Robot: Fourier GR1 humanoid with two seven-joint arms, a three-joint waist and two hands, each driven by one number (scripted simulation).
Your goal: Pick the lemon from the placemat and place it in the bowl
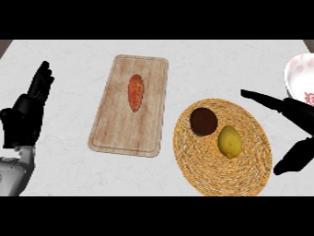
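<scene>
The right hand (pixel 302 120) hangs spread over the tabletop (pixel 64 60), fingers straight, thumb pointing down, holding nothing; just left of it the lemon (pixel 229 141) lies on the woven placemat (pixel 217 177) beside a dark brown round thing (pixel 203 121); the bowl (pixel 307 78) sits just behind the hand; farther left lies a cutting board (pixel 119 133); the left hand (pixel 27 109) rests open, fingers up.
</scene>
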